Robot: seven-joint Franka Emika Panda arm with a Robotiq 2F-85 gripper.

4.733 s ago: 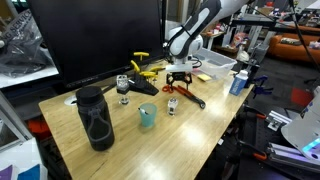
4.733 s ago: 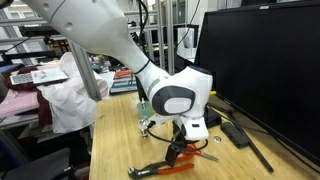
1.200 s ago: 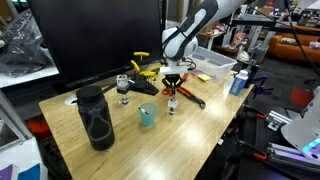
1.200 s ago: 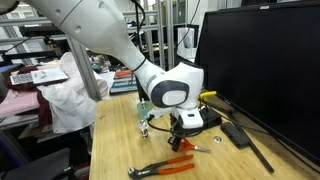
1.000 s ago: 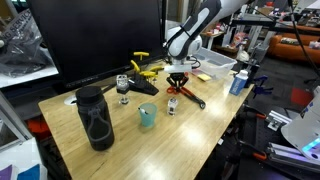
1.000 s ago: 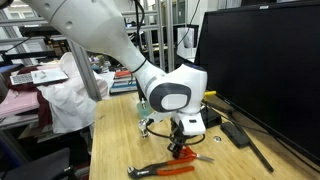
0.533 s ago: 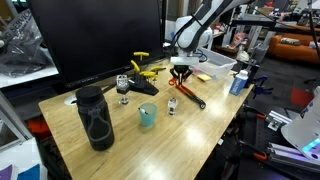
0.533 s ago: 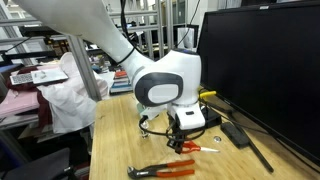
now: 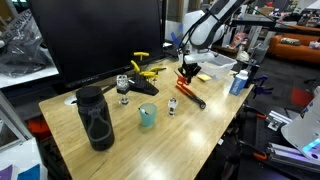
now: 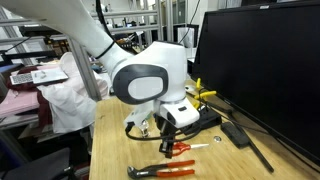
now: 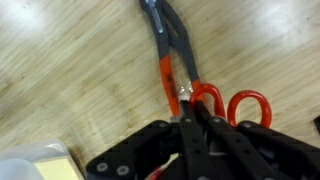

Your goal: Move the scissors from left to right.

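The scissors (image 11: 250, 95) hang in my gripper (image 11: 195, 120), which is shut on them just beside their two red-orange loop handles; the blades are hidden under the fingers in the wrist view. In both exterior views the gripper (image 9: 186, 72) (image 10: 168, 146) holds the scissors (image 10: 171, 150) a little above the wooden table (image 9: 200, 125). A thin light blade sticks out sideways from the grip in an exterior view.
Red-handled pliers (image 9: 192, 99) (image 10: 160, 170) (image 11: 163, 65) lie on the table right below the gripper. A yellow-and-black tool (image 9: 145, 70), a small glass (image 9: 122, 88), a teal cup (image 9: 147, 116) and a black bottle (image 9: 95, 118) stand nearby. A white tray (image 9: 215, 62) sits behind, beside a monitor (image 9: 95, 40).
The gripper has risen from the table with the scissors in it and shifted toward the white tray. The pliers stayed where they lay.
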